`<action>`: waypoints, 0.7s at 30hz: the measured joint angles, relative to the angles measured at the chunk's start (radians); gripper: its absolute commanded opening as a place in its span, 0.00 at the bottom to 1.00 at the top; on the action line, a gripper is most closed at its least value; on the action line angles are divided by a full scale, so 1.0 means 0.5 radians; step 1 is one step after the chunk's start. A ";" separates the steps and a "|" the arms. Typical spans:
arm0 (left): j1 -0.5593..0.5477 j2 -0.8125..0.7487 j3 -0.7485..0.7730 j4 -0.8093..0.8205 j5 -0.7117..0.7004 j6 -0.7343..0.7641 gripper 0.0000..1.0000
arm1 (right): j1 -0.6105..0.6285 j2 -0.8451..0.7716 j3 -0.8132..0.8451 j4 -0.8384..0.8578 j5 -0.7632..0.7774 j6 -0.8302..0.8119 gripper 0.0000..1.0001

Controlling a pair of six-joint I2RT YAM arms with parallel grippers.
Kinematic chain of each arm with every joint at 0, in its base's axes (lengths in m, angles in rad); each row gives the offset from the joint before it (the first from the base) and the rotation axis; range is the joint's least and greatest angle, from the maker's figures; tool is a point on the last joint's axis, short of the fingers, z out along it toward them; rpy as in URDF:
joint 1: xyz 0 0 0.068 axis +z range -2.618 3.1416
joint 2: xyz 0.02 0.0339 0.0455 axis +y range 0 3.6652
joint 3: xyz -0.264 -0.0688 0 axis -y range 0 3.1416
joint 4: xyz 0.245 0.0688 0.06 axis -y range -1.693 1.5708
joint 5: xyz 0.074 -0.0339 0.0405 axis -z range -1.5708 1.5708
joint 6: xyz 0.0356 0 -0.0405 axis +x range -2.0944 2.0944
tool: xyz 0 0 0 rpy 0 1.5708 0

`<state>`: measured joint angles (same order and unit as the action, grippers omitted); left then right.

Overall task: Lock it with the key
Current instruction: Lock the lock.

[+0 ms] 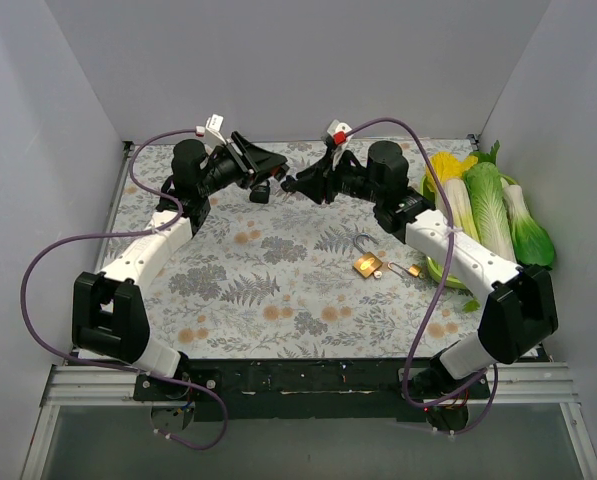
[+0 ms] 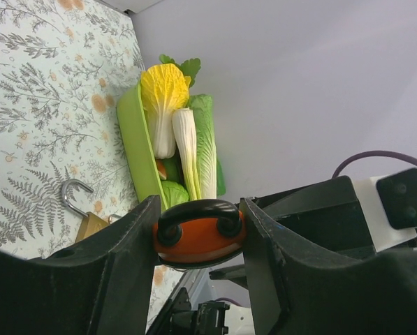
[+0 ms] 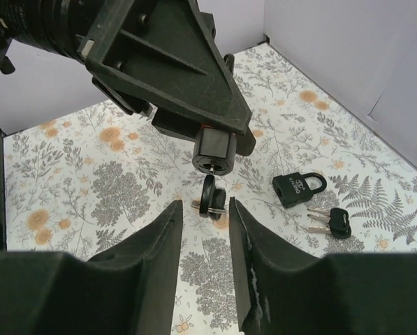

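My left gripper (image 2: 199, 204) is shut on an orange padlock (image 2: 198, 237) with a black shackle and holds it in the air. In the right wrist view the padlock's black underside (image 3: 214, 150) faces me, with a black-headed key (image 3: 209, 195) stuck in its keyhole and a second key hanging beside it on a ring. My right gripper (image 3: 205, 207) is open, its fingertips just short of the key head, one on each side. In the top view both grippers, left (image 1: 260, 186) and right (image 1: 291, 183), meet at the back middle of the table.
A brass padlock (image 1: 368, 265) with its key (image 1: 413, 270) lies right of centre; it also shows in the left wrist view (image 2: 89, 225). A small black padlock (image 3: 299, 188) and its keys (image 3: 330, 222) lie on the mat. A green tray (image 1: 456, 282) of toy vegetables stands at the right.
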<state>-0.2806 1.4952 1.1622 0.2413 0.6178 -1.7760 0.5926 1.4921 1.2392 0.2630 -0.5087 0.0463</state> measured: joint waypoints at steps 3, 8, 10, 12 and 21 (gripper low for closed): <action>-0.015 -0.028 -0.018 -0.002 -0.002 0.019 0.00 | 0.000 0.011 0.005 -0.033 -0.014 -0.008 0.25; -0.034 -0.044 -0.021 -0.004 -0.018 0.050 0.00 | 0.000 0.048 0.049 -0.092 -0.047 -0.013 0.24; -0.033 -0.043 -0.021 -0.008 -0.023 0.056 0.00 | 0.001 0.060 0.065 -0.104 -0.052 -0.018 0.22; -0.034 -0.044 -0.021 -0.011 -0.032 0.061 0.00 | 0.001 0.072 0.079 -0.112 -0.056 -0.021 0.12; -0.040 -0.043 -0.021 -0.058 -0.093 0.076 0.00 | -0.003 0.100 0.114 -0.159 -0.060 -0.035 0.01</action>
<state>-0.3008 1.4734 1.1519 0.2123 0.5713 -1.7378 0.5911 1.5421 1.2964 0.1837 -0.5385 0.0288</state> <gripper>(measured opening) 0.446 0.040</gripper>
